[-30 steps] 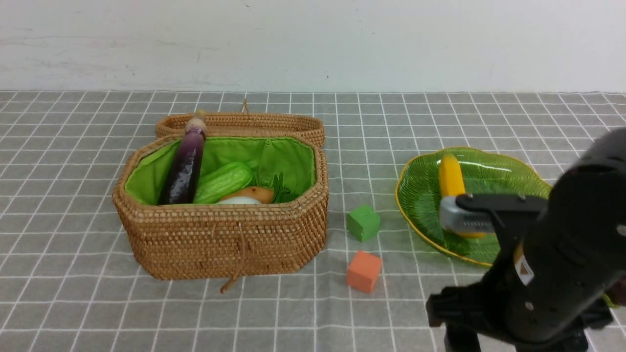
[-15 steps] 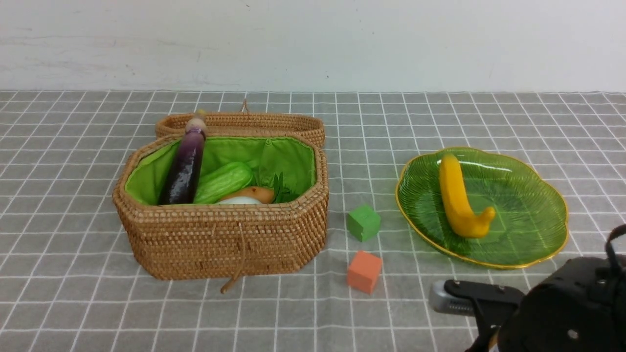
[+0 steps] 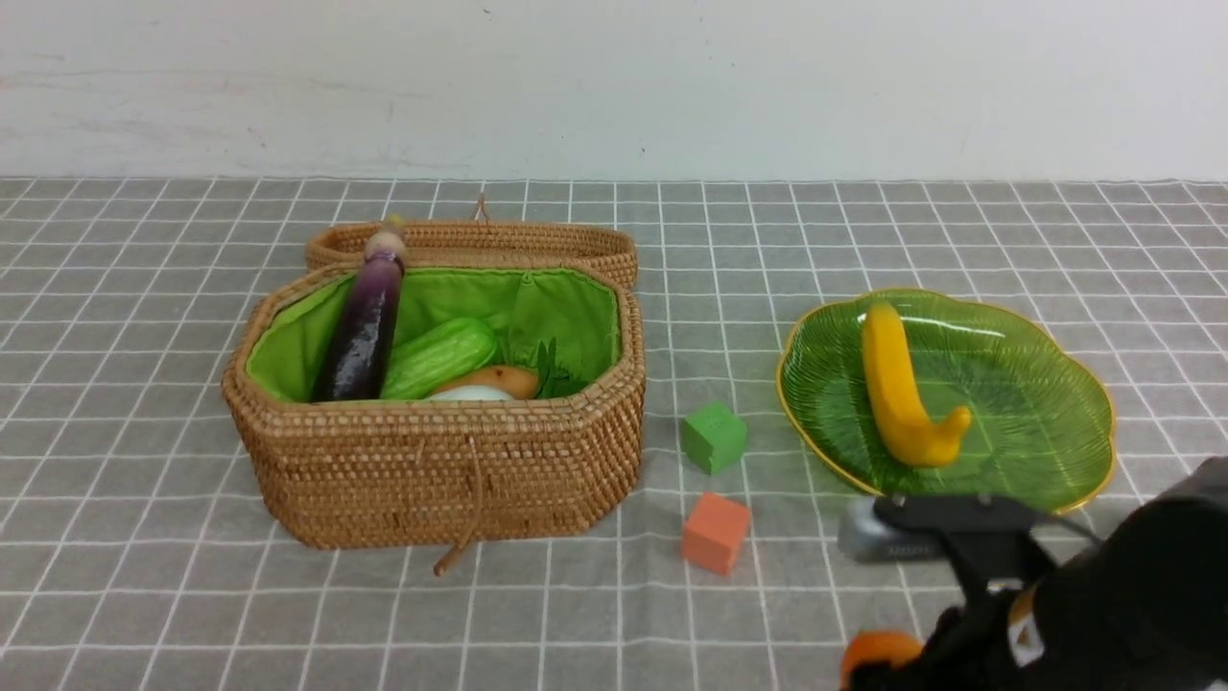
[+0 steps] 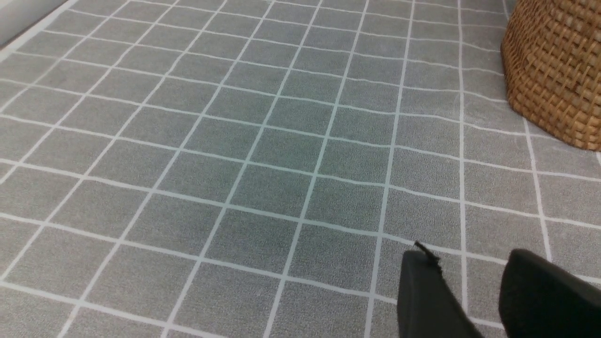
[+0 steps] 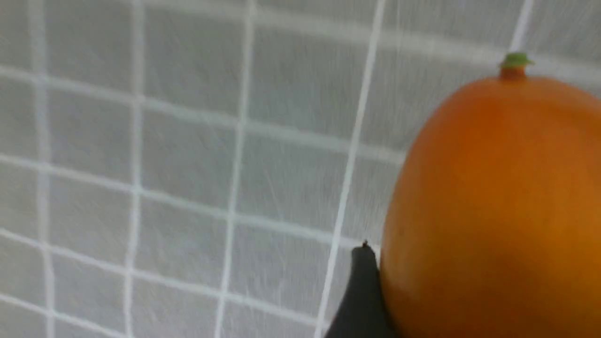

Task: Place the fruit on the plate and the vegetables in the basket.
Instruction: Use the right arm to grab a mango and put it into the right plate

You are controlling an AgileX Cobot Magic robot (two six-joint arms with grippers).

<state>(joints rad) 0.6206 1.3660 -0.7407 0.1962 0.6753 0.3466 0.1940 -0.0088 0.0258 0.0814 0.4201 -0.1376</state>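
Mango (image 5: 493,211) sits against one finger (image 5: 359,300) of the right jaws

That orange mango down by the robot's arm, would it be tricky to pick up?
Probably somewhat. The mango looks smooth and glossy, so it may slip against the dark fingers. Its rounded, egg-like shape suggests it could roll if nudged. It appears firm, not squashy.

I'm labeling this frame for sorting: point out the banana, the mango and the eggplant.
banana (image 3: 896,389), front view, middle of its curved yellow body.
mango (image 5: 497,206), right wrist view, middle of its orange skin.
eggplant (image 3: 365,331), front view, middle of its dark purple body.
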